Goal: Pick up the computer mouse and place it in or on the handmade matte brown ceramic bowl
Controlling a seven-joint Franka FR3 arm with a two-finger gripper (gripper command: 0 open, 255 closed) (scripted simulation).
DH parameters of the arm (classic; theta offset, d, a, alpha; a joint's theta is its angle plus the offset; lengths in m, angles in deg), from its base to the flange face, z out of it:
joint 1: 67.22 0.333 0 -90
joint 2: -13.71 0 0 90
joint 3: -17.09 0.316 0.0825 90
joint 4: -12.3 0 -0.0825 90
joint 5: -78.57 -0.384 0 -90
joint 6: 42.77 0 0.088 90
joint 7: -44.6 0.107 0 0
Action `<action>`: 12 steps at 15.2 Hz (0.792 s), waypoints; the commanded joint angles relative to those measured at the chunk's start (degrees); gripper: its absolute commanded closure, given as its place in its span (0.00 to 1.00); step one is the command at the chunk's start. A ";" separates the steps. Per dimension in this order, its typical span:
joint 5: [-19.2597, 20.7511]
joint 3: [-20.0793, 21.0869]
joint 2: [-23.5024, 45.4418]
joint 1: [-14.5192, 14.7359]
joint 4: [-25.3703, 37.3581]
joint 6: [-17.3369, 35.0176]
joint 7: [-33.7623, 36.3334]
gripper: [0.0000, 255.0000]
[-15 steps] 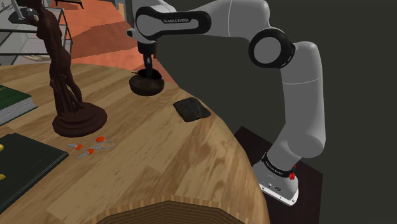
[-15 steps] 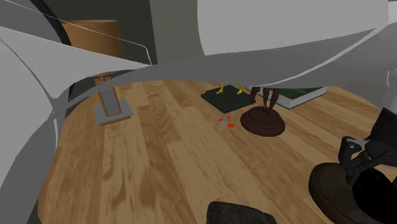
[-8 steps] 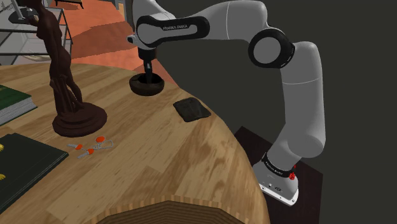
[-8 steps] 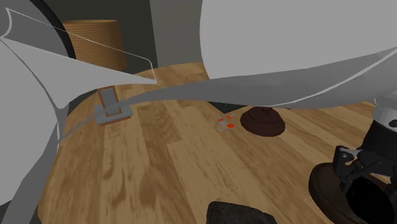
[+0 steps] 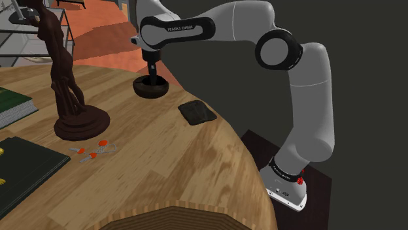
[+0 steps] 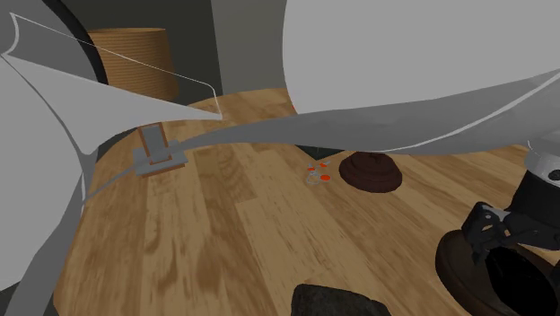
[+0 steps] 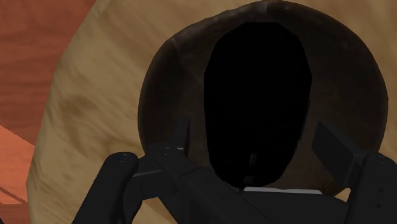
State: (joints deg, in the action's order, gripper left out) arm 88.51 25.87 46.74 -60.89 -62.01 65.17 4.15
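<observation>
A black computer mouse (image 7: 257,95) lies inside the dark brown bowl (image 7: 356,83), covering most of its hollow. My gripper (image 7: 257,127) hangs just above it with its fingers (image 7: 182,135) open, one on each side of the mouse and clear of it. In the shoulder view the bowl (image 5: 150,87) sits near the far edge of the round wooden table (image 5: 170,163), and the gripper (image 5: 154,73) reaches down into it. The second exterior view has the bowl (image 6: 462,265) at its lower right with the gripper (image 6: 498,232) over it.
A dark flat pad (image 5: 197,112) lies right of the bowl. A tall dark brown statue (image 5: 68,85) stands to its left, with small orange pieces (image 5: 91,151) in front and books (image 5: 23,163) at the shoulder view's left. Large grey shapes (image 6: 404,63) block much of the second exterior view.
The gripper came down into the bowl with the mouse. Its fingers then parted and let the mouse go.
</observation>
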 commanded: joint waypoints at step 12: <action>-0.26 0.20 -0.61 0.59 6.28 -6.88 -0.40 0.00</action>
State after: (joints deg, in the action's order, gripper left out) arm 88.25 26.07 46.11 -60.31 -55.80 58.37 3.76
